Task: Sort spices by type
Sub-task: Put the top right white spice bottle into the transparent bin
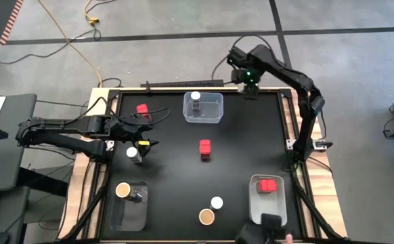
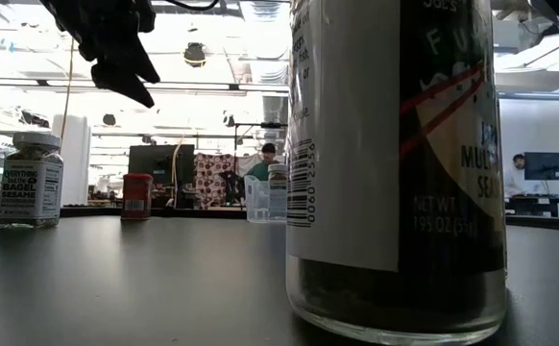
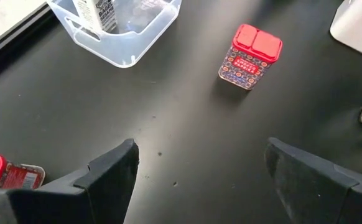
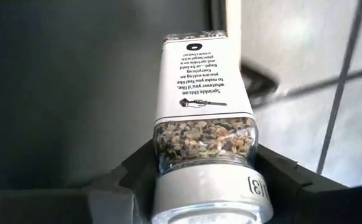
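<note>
My right gripper [image 1: 249, 86] hangs high over the table's far edge, shut on a clear spice jar with a white lid [image 4: 203, 118]. My left gripper [image 3: 196, 171] is open above the table's left side, holding nothing. A white-lidded jar [image 1: 133, 153] stands just near it. Red boxes stand at the far left [image 1: 142, 108] and in the middle [image 1: 204, 149]. Another white-lidded jar [image 1: 216, 202] and a tan-lidded jar [image 1: 206, 216] stand near the front edge. My right gripper pinches the jar's glass just below the white lid [image 4: 168, 155] between its two fingers [image 4: 140, 168], one on each side. The fingers come steeply from above. The jar hangs below them, lid end up and base down, lifted clear of the table.
A clear bin [image 1: 214, 116] at the far middle holds a white-lidded jar [image 1: 195, 100]. A bin [image 1: 126, 217] at the near left holds a tan-lidded jar [image 1: 122, 190]. A bin [image 1: 268, 207] at the near right holds red boxes [image 1: 269, 184].
</note>
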You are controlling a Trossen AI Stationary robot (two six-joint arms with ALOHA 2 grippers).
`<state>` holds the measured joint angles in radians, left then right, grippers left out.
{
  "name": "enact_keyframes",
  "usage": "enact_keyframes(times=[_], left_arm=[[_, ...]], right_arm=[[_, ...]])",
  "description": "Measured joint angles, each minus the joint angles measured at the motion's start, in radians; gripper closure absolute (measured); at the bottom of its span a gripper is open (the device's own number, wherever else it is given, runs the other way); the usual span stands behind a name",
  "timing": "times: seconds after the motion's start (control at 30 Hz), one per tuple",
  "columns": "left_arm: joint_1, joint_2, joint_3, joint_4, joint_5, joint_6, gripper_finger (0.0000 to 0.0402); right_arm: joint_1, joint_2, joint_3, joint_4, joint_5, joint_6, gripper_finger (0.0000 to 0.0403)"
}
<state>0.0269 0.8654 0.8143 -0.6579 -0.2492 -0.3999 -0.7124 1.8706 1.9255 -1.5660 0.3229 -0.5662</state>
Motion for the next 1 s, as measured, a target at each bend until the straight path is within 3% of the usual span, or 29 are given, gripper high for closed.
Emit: enact_keyframes(times=[0.2,0.47,0.7,1.0], left_arm=[[0.0,0.0,0.0,0.0,0.0,-0.004,0.0068],[0.0,0.0,0.0,0.0,0.0,-0.002,0.0068],[0.0,0.0,0.0,0.003,0.0,-0.003,0.0068],[0.0,0.001,0.0,0.005,-0.006,-0.007,0.0068]], right_arm=[[0.141,-0.002,0.122,0.002,-0.039,0.01,0.0183],[0.266,-0.001,0.14,0.126,-0.109,0.028,0.0183],[0.261,0.036,0.142,0.174,-0.133,0.063,0.0183],[0.226,0.219,0.221,0.114,-0.175,0.046,0.0183]])
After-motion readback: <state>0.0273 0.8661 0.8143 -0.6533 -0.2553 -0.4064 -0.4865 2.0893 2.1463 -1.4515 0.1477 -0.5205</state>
